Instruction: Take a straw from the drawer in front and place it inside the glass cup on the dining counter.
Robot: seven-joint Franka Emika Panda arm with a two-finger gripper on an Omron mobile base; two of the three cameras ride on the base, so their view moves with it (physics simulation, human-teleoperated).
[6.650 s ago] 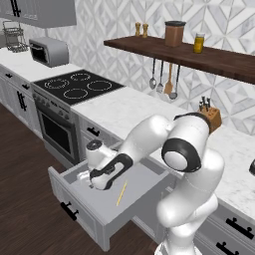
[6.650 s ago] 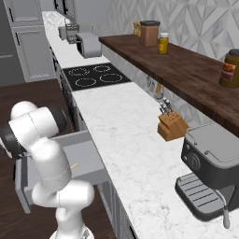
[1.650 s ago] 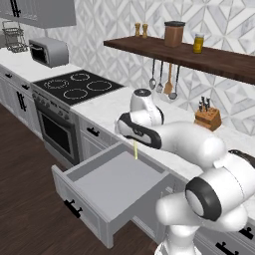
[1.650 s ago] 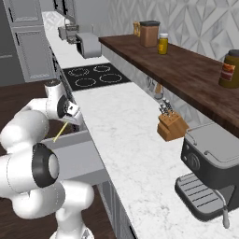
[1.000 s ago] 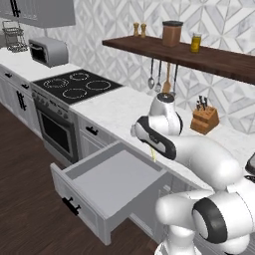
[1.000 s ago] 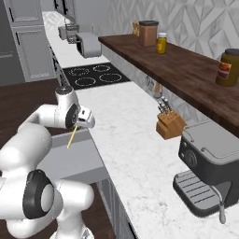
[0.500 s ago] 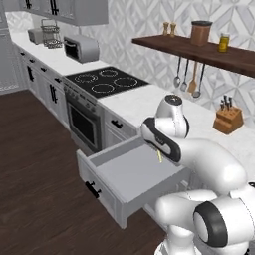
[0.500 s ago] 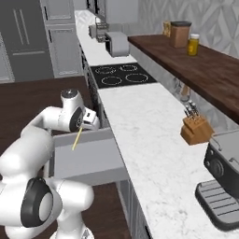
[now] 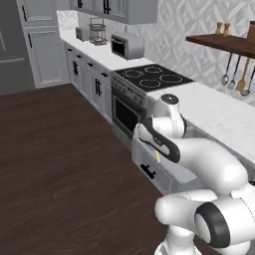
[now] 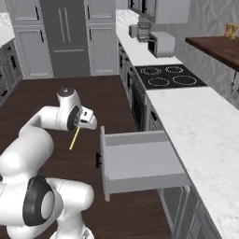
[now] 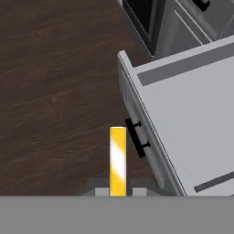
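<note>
Gripper [image 10: 80, 125] clenched on straw [image 10: 74, 138], held over dark wood floor [image 10: 56, 98], just off front of drawer [image 10: 140, 161]. Right base view: drawer pulled open, straw hangs tilted. Hand view: drawer's black bar handle [image 11: 138, 138] beside straw. Left base view: arm hides most of drawer.

Hand view: straw [image 11: 118, 161] lower end is cut off at btm. Drawer [image 11: 183, 114] runs off the right edge. Left base view: arm hides most of the drawer [image 9: 149, 162].
</note>
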